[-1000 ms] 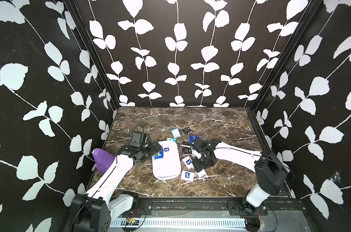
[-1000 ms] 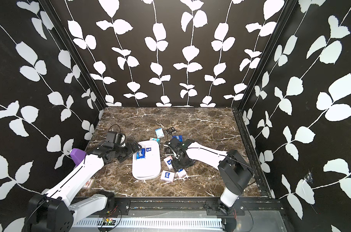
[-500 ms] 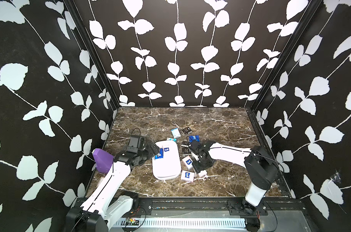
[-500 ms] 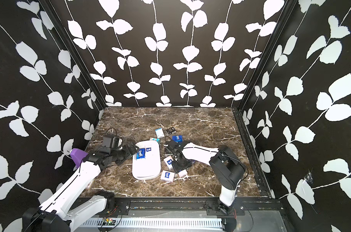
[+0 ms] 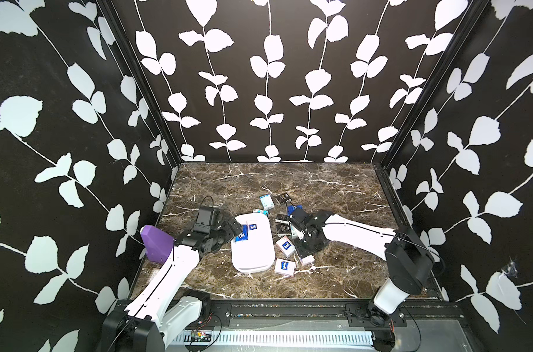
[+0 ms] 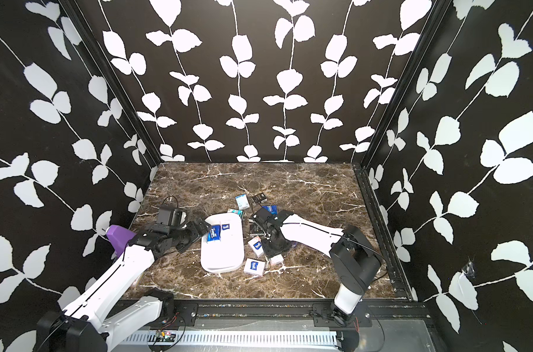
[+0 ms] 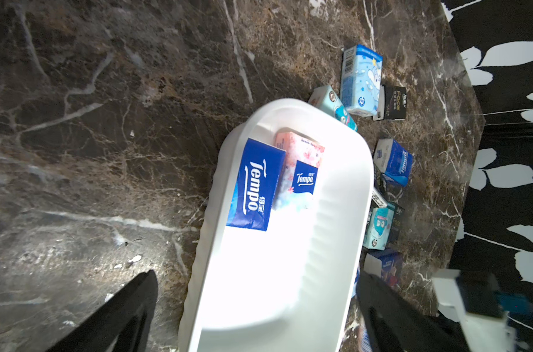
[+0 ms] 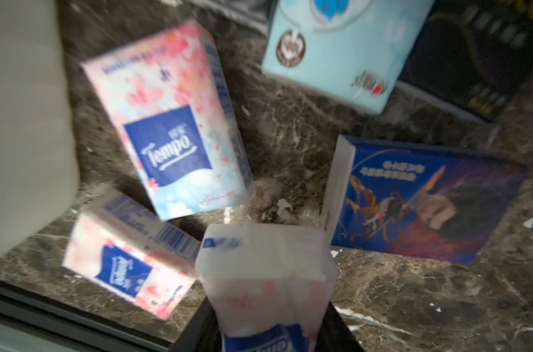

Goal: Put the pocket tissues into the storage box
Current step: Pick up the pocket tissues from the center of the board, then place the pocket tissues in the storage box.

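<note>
Left gripper (image 7: 256,275) jaws spread wide, holding nothing, over storage box (image 7: 347,195). Right gripper (image 8: 269,307) jaws pressed against sides of pink-white tissue pack (image 8: 265,259)

**Two packs boxed, others loose**

We find the white plastic oblong storage box (image 5: 253,253) flat on the marble tabletop (image 5: 320,189). A blue pocket-tissue pack (image 7: 256,186) and a pink floral pack (image 7: 301,170) lie side by side in its far half. Outside, past its far end and right side, lie a light-blue cartoon pack (image 7: 361,80), a black pack (image 7: 393,102), a second pink floral pack (image 8: 173,122) and a dark-blue figure-printed pack (image 8: 426,207).
</note>
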Controlling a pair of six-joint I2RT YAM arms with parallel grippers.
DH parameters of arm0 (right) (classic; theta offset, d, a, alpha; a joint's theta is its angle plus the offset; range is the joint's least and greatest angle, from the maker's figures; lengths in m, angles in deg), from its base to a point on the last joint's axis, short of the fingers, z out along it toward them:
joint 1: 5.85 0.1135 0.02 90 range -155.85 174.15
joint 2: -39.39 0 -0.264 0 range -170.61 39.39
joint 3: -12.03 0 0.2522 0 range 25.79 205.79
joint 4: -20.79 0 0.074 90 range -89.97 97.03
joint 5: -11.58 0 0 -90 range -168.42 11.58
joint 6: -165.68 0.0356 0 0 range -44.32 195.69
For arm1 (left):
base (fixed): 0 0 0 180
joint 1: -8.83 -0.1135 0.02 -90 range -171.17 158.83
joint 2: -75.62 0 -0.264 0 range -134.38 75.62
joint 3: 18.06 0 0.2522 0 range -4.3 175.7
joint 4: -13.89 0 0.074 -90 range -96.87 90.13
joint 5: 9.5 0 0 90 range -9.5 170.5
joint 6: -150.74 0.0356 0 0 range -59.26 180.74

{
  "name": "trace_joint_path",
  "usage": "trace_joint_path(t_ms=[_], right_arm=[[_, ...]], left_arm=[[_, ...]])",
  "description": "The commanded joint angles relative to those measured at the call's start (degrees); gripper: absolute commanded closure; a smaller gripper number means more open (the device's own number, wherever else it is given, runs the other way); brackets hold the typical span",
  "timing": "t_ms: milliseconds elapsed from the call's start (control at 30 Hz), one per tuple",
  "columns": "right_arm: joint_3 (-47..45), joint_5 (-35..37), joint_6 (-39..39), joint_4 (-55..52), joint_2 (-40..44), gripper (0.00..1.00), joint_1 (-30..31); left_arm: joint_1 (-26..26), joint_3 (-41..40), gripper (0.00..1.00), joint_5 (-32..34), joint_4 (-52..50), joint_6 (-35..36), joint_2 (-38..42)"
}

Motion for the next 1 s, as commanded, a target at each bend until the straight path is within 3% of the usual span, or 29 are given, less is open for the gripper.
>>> trace_joint_path(t_ms=[0, 333, 767, 967], right_arm=[[7.77, -1.63, 2.48, -2.95, 1.14, 0.56, 0.40], [26.45, -9.67, 8.52, 6.42, -11.85, 0.57, 0.74], [45.20, -4.49, 10.65, 2.62, -28.70, 0.58, 1.97], [48.43, -1.93, 12.17, 0.20, -32.32, 0.57, 2.16]], left_arm=[[0.14, -1.49, 0.01, 0.36, 2.08, -1.87, 0.30], [0.05, -2.70, 0.01, 3.74, -0.82, -2.44, 4.63], [-0.17, -4.24, 0.01, 5.92, -4.41, -2.26, 10.23], [-0.19, -4.61, 0.01, 6.42, -4.65, -3.03, 11.34]])
